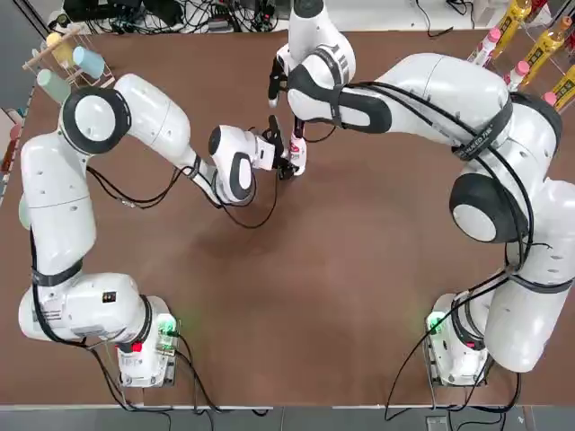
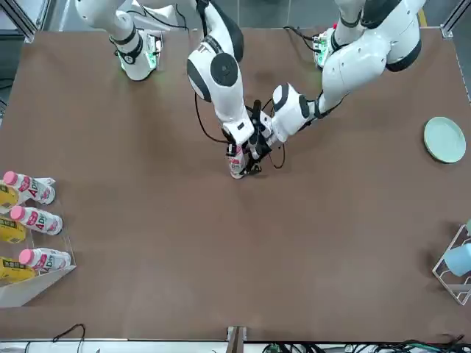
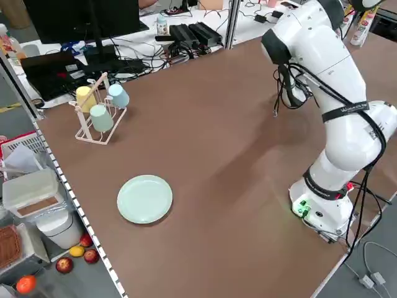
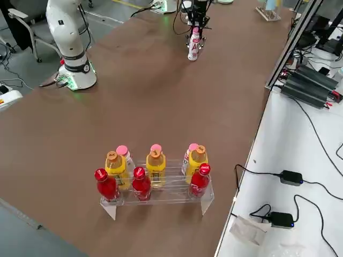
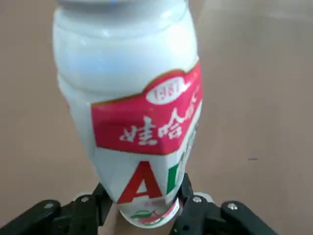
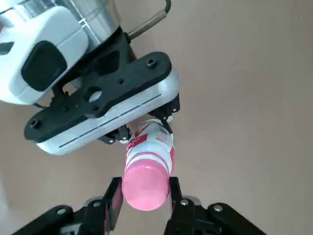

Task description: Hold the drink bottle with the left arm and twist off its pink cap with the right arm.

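The drink bottle [image 5: 142, 112], white with a red-and-green label, stands upright near the table's middle [image 1: 297, 158]. My left gripper [image 5: 144, 200] comes in from the side and is shut on the bottle's lower body, a finger on each flank; the right wrist view shows it as a black-and-white block [image 6: 102, 105]. The pink cap [image 6: 145, 183] sits on the neck. My right gripper [image 6: 144, 193] hangs straight above, shut on the pink cap, with its fingers [image 6: 113, 198] pressed to both sides. In the front view the two grippers crowd around the bottle [image 2: 235, 163].
A clear rack of yellow, red and pink-capped white bottles [image 4: 155, 176] stands at the far right corner [image 1: 530, 45]. A cup rack [image 3: 99, 112] is at the far left, and a pale green plate [image 3: 144, 198] lies on the left side.
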`<state>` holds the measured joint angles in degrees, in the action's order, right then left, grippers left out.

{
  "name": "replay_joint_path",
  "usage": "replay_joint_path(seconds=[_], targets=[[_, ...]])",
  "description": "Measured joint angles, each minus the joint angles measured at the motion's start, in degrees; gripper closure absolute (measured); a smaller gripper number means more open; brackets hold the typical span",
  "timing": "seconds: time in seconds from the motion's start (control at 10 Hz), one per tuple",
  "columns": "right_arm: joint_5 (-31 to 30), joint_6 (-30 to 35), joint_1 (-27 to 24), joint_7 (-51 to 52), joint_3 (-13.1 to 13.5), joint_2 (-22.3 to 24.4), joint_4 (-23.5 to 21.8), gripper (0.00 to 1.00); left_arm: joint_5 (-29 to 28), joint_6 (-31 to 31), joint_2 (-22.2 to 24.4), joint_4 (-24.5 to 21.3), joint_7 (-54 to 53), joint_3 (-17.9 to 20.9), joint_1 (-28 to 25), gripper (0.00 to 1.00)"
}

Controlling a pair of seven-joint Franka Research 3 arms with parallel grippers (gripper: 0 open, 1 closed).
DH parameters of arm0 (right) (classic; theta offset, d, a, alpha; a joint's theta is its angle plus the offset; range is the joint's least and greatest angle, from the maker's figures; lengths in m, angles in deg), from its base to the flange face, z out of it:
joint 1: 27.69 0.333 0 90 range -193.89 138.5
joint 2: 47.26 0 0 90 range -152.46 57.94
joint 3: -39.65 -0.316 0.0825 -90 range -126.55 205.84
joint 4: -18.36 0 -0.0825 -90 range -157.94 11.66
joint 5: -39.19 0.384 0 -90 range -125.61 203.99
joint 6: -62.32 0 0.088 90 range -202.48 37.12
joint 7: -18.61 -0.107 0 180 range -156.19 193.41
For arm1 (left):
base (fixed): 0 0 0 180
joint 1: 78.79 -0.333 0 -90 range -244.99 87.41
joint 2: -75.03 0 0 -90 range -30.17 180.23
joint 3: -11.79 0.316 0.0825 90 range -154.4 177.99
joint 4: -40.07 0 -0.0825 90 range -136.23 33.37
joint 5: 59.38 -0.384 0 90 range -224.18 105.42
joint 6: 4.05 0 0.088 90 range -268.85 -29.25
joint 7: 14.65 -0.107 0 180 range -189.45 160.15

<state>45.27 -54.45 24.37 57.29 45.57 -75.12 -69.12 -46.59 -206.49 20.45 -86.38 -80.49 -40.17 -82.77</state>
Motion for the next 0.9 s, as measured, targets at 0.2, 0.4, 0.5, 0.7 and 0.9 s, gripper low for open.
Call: replay_joint_path(seconds=[0.2, 0.4, 0.5, 0.7, 0.9], targets=[[-0.7, 0.0, 0.1, 1.3, 0.0, 0.0, 0.1, 0.57, 0.0, 0.0, 0.0, 0.0, 0.0, 0.0, 0.0, 0.43], [-1.1, 0.1, 0.2, 1.5, 0.0, 0.0, 0.1, 0.57, -0.1, 0.0, -0.1, 0.0, 0.0, -0.1, -0.1, 0.43], [-1.3, 0.3, 0.1, 1.5, 0.0, 0.0, 0.2, 0.57, -0.4, 0.0, -0.2, 0.0, 0.0, -0.1, -0.2, 0.43], [-1.9, 0.3, 0.1, 1.6, 0.2, 0.1, 0.7, 0.57, -0.6, 0.0, -0.2, -0.1, 0.0, -0.1, -0.3, 0.43], [-1.9, 0.3, 0.0, 1.6, 0.4, 0.2, 1.4, 0.57, -0.6, 0.0, -0.2, -0.1, 0.0, -0.1, -0.3, 0.43]])
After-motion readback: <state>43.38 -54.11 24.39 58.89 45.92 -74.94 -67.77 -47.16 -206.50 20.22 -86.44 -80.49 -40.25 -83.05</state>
